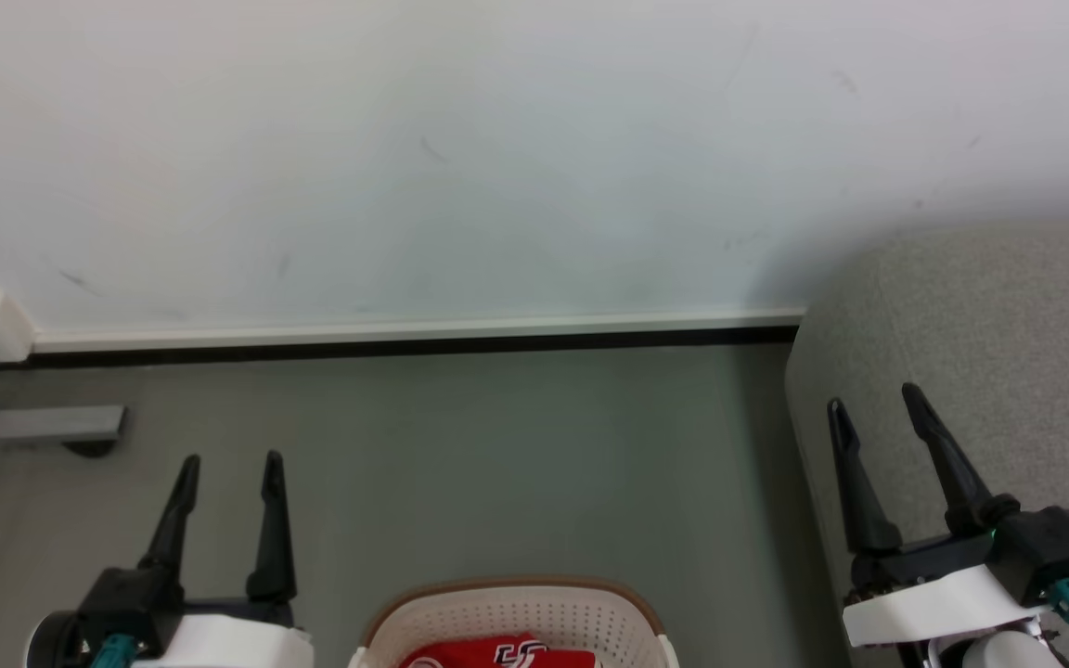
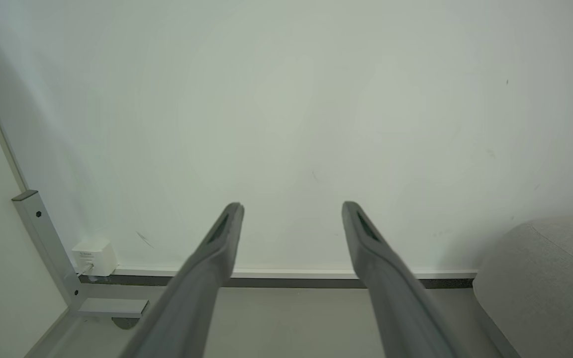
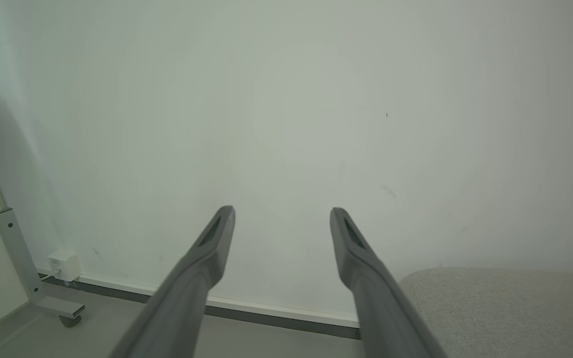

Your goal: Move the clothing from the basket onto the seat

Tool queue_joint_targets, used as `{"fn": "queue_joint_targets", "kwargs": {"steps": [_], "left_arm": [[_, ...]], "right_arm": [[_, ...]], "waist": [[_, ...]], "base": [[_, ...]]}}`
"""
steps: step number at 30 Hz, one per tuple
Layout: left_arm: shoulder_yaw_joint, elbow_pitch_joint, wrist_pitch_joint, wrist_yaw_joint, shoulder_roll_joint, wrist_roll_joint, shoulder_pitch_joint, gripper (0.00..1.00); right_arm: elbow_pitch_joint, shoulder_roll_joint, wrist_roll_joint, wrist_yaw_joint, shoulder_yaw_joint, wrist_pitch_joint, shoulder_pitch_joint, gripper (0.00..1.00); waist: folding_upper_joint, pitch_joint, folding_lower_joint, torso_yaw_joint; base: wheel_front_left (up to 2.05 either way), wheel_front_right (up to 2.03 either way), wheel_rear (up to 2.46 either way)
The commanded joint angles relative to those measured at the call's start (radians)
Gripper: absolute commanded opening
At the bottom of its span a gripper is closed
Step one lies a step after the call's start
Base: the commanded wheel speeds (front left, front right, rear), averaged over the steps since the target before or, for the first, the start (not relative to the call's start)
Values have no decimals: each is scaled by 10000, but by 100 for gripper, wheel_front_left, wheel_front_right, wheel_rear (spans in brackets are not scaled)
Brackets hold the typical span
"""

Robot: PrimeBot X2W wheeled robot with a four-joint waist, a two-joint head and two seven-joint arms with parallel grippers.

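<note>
Both pairs of long dark fingers (image 2: 217, 248) are held spread wide, with nothing between them. The left gripper (image 1: 232, 457) is over bare floor (image 1: 516, 445), and the right gripper (image 1: 873, 394) is seen against the near corner of the seat (image 1: 998, 353). A ready posture is judged: no grasp on the clothing (image 1: 460, 659) is yet made, and the basket (image 1: 516, 617) is flanked so that either arm can be lowered into it.

Seat: large, grey, coarse-textured upholstery with rounded edges. It is set at the floor's far right corner, against the wall (image 1: 497, 139) — a broad, soft landing surface.

Basket: cream perforated plastic, oval, with a brown woven-look rim. It is stood on the floor well back from the far edge, between the grippers. Its near part is cut off from view.

Clothing: bright red soft fabric with white markings, lying inside the basket below the rim — limp and likely to sag when lifted, so a pinch on a bunched fold is advised.
</note>
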Motion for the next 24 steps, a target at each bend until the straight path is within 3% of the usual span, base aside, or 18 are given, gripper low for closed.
{"fn": "queue_joint_targets", "kwargs": {"steps": [1,24], "left_arm": [[-9,-15,-7,-12,28,-93,-141,100],[-170,946,-7,-599,31,-509,-1763,100]], "right_arm": [[-83,7,24,-19,-53,0,-166,100],[-618,-245,254,-19,-146,1,-1555,100]], "waist": [[0,180,0,-47],[0,2726,0,-684]], "base": [[0,0,0],[0,0,0]]}}
